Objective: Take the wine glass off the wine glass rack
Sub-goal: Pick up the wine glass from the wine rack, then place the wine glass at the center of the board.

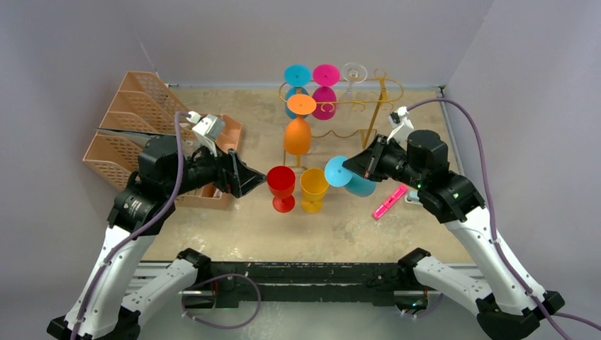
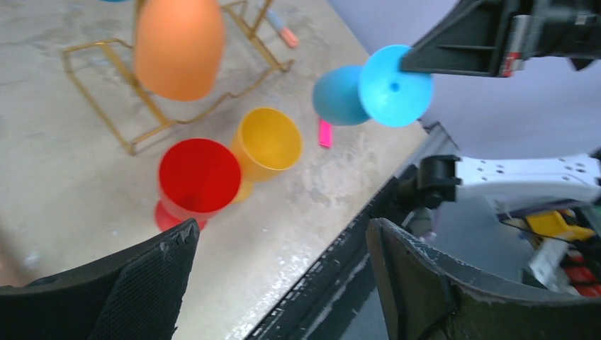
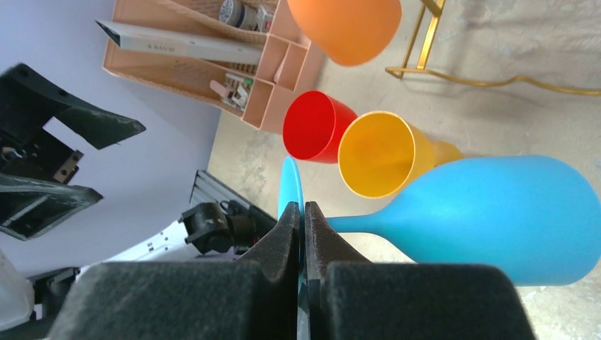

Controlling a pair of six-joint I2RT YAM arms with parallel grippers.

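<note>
- The right gripper (image 3: pixel 302 219) is in front of the wine glass rack (image 3: pixel 421 37), towards the rack's right side. Its jaws are clenched almost together on the flat foot of the blue wine glass (image 3: pixel 496 219).
- In the right wrist view that foot is seen edge-on, and most of it is hidden between the finger pads.
- The blue wine glass is off the rack, held sideways just in front of it. Its bowl points to the rack's right and its foot points left. The bowl is well clear of the table (image 1: pixel 354 234).
- The left gripper (image 2: pixel 281 232) is in front of the rack on its left side. Its jaws are spread wide, holding and touching nothing.
- The left wrist view is blurred, and both wrist views cut off the top of the rack.
- The red glass (image 1: pixel 281 180) and yellow glass (image 1: pixel 312 185) stand upright side by side, just in front of the rack and between the two grippers.
- A pink object (image 1: pixel 390 201) lies in front of the rack to the right, partly under the right arm. It is too small to identify.
- The orange glass (image 1: pixel 298 136) hangs bowl-down at the rack's near end.
- The peach trays (image 1: pixel 127 134) sit left of the rack, partly covered by the left arm.
- At the rack's far end hang another blue glass (image 1: pixel 298 75), partly hidden behind the orange foot, then a magenta glass (image 1: pixel 326 75) and a faint clear glass (image 1: pixel 354 71).
</note>
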